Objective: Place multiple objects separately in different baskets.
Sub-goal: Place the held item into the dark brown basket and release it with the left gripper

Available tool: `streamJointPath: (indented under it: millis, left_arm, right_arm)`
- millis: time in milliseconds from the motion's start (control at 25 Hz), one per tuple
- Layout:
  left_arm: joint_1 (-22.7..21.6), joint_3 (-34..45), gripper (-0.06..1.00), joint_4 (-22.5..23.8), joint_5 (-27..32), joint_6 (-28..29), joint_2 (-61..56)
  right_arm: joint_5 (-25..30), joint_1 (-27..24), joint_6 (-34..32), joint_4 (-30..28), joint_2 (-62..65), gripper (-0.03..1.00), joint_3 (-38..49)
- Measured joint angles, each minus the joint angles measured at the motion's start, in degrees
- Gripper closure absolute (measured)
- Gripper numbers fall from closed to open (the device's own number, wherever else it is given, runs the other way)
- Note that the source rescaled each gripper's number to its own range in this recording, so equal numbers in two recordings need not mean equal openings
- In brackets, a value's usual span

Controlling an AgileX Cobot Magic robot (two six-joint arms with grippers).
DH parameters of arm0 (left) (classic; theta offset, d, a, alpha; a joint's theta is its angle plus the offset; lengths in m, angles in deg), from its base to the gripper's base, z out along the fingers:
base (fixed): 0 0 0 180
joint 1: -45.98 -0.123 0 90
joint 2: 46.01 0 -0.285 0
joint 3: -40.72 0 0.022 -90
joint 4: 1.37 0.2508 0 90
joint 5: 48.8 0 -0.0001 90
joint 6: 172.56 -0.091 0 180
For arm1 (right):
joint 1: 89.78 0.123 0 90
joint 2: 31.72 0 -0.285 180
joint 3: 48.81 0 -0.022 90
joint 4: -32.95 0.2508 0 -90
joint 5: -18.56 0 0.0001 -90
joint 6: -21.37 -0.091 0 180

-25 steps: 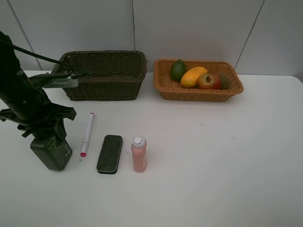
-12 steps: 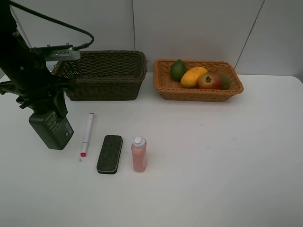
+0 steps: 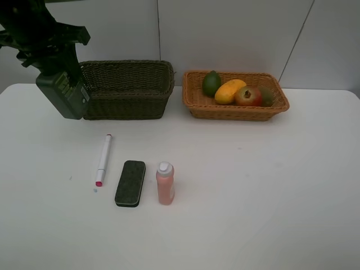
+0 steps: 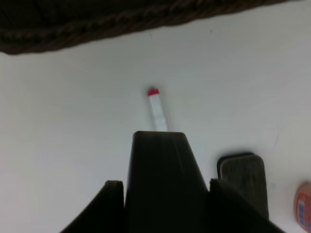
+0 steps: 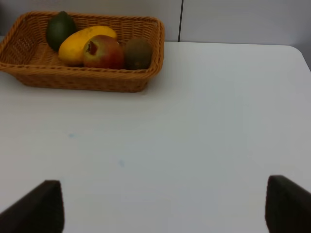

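My left gripper [image 3: 52, 61] is shut on the dark green box and holds it in the air by the left end of the dark green-brown basket [image 3: 126, 90]. In the left wrist view the box [image 4: 163, 165] fills the space between the two fingers [image 4: 104, 208]. On the table lie the white pink-tipped marker [image 3: 103, 160], the dark eraser pad [image 3: 130, 183] and the small pink bottle [image 3: 165, 183]. The orange basket [image 3: 236, 113] holds the avocado [image 3: 211, 82], mango [image 3: 230, 91], pomegranate [image 3: 248, 96] and kiwi [image 3: 266, 97]. My right gripper [image 5: 163, 208] stands open and empty over the table.
The two baskets stand side by side at the back of the white table, against a grey wall. From the left wrist view the marker [image 4: 156, 109], eraser pad [image 4: 243, 174] and dark basket's wall [image 4: 121, 19] lie below the held box.
My left arm has lifted the box off the table's left front and carried it up and back, level with the dark basket's left end. Nothing else moved.
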Motion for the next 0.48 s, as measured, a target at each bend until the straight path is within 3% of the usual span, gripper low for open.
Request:
streamJointPath:
  millis: [160,480]
  left_arm:
    - [0.0,-3.15,0.58,2.35,-2.79,0.0,0.02]
    - [0.0,-3.55,0.58,6.24,-17.86,-0.05,4.26]
  right_arm:
    - [0.0,0.0,0.0,0.0,0.0,-0.03,0.0]
    - [0.0,0.0,0.0,0.0,0.0,-0.03,0.0]
